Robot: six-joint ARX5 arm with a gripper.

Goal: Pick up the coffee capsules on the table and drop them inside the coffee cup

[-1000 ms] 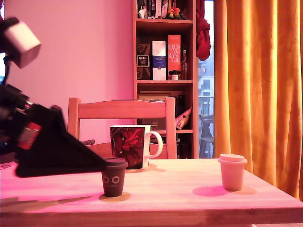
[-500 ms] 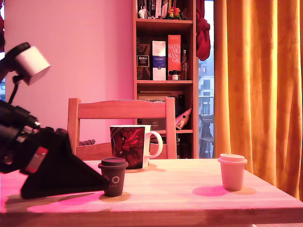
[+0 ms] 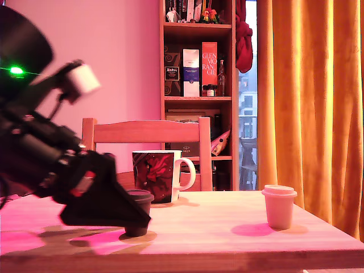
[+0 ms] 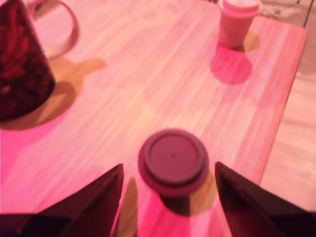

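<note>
Reaching in from the exterior view's left, the gripper hangs low over the light wooden desk with its jaws spread wide on either side of the dark brown capsule, neither one touching it. That capsule stands upright (its flat round lid fills the middle of the wrist view), and in the exterior view the black jaw covers much of it. Just behind it stands the coffee cup, a big mug with a dark red floral print and a white handle. The cream capsule stands upright well apart, toward the exterior view's right. Behind the desk are a wooden chair, a bookshelf and orange curtains.
</note>
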